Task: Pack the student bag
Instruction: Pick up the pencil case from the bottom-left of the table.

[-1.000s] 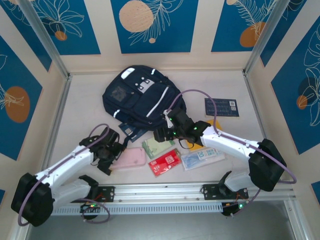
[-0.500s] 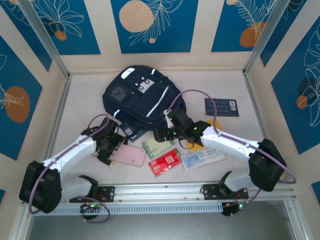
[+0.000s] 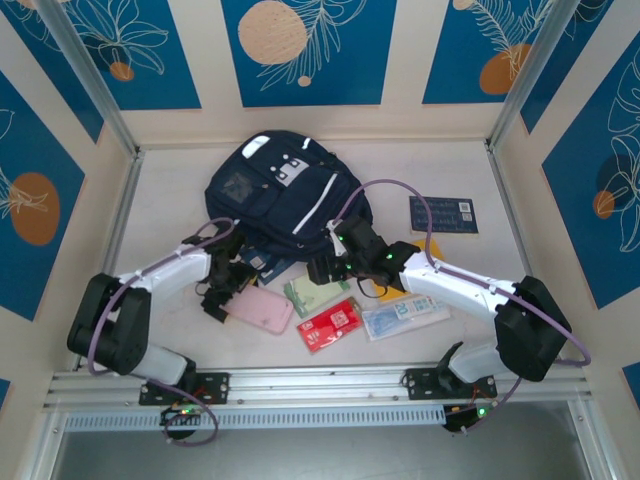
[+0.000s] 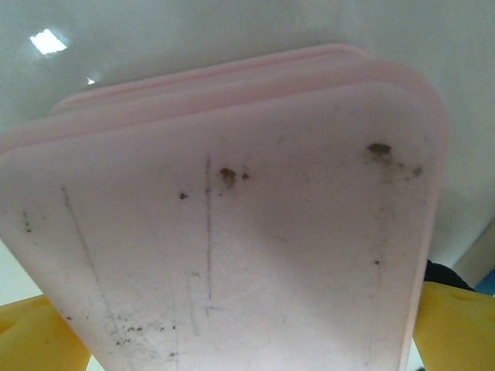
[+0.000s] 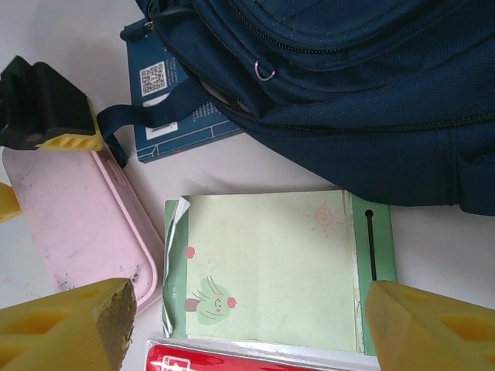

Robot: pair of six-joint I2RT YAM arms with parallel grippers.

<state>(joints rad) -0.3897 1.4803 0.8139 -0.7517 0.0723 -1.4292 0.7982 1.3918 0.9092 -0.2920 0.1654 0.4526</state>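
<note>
The student bag [image 3: 285, 195] lies flat at the back middle of the table, and its navy lower edge [image 5: 348, 93] runs across the top of the right wrist view. My left gripper [image 3: 222, 295] stands open at the left end of a pink case [image 3: 264, 310], straddling it. That scuffed case [image 4: 232, 216] lies between the yellow fingertips [image 4: 456, 325]. My right gripper [image 3: 322, 268] hovers open and holds nothing, well above a green notepad [image 5: 271, 267]. Its yellow fingertips [image 5: 66, 325] flank the pad.
A navy booklet [image 5: 174, 100] pokes out from under the bag's strap. A red packet [image 3: 332, 325] and a clear packet [image 3: 405, 315] lie near the front. Another navy booklet [image 3: 443, 215] sits at the right. Walls close in the table.
My left arm has swung forward and right toward the bag. The pink case has turned at an angle with it. The right arm has not moved.
</note>
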